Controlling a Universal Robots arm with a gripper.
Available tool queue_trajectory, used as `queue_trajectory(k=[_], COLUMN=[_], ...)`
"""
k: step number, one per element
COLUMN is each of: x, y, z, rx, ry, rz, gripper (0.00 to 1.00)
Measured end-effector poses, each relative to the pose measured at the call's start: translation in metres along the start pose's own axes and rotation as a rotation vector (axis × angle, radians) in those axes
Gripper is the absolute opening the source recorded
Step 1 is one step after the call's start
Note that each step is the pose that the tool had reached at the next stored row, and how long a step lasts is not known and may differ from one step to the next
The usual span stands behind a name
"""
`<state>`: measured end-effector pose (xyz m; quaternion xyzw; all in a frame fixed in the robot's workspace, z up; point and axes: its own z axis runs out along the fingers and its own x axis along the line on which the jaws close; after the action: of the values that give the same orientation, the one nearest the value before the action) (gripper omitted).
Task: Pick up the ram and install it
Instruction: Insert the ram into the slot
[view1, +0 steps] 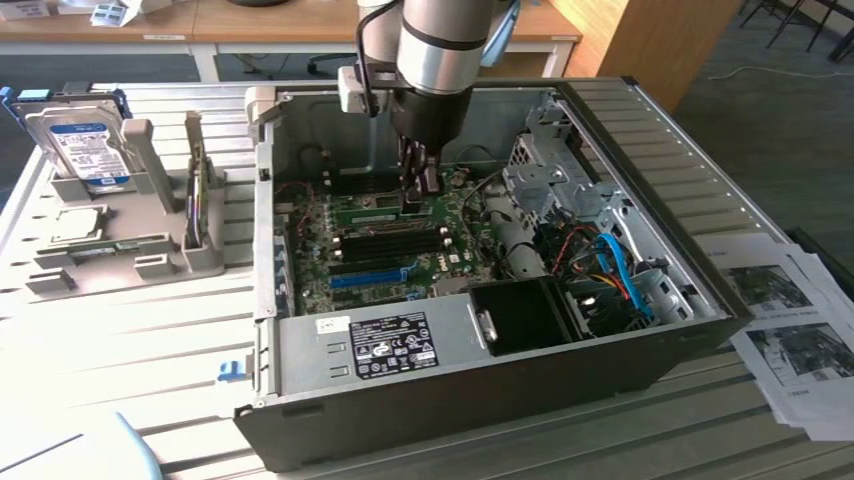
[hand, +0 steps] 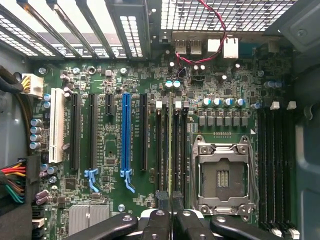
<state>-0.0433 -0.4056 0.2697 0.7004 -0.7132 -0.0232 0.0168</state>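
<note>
**Q:** Which markings can be read, starting from the exterior view's left?

**A:** The hard drive stands upright in a gray holder on the table. It has a blue label, but the text cannot be read. The open computer case has a black-and-white sticker on its power supply, with print too small to read. Printed sheets lie at the exterior view's right.

**Q:** What is the condition of the gripper?

**A:** The gripper is inside the case, clenched on the ram. The ram appears edge-on as a thin green strip between the fingers. It is lined up between two black memory slots on the motherboard.
</note>
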Motion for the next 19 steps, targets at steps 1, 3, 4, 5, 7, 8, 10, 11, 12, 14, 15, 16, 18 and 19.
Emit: queue_trajectory(k=[1, 3, 4, 5, 7, 8, 10, 11, 12, 14, 15, 16, 18, 19], x=[0.0000, 0.0000, 0.0000, 0.0000, -0.0001, -0.0001, -0.0001, -0.0001, -0.0001, -0.0001, -0.0001, -0.0001, -0.0001, -0.0001], y=[0.0000, -0.0002, -0.0007, -0.0015, -0.0030, -0.0038, -0.0047, -0.0047, -0.0047, -0.0048, -0.0048, -0.0048, -0.0049, -0.0049], z=[0.0000, 0.0000, 0.0000, 0.0000, -0.0001, -0.0002, -0.0002, -0.0003, -0.0003, -0.0002, -0.0001, 0.0000, 0.0005, 0.0007], rx=[0.0000, 0.0000, 0.0000, 0.0001, 0.0000, 0.0000, 0.0000, 0.0000, -0.0001, 0.0000, 0.0000, 0.0000, 0.0000, 0.0000], ry=[0.0000, 0.0000, -0.0001, -0.0001, -0.0001, -0.0001, -0.0001, -0.0001, 0.0000, -0.0001, -0.0001, 0.0000, -0.0001, 0.0000], rz=[0.000, 0.000, 0.000, 0.000, 0.000, 0.000, 0.000, 0.000, 0.000, 0.000, 0.000, 0.000, 0.000, 0.000], gripper=[0.11, 0.11, 0.11, 0.11, 0.11, 0.11, 0.11, 0.11, 0.11, 0.11, 0.11, 0.11, 0.11, 0.11])
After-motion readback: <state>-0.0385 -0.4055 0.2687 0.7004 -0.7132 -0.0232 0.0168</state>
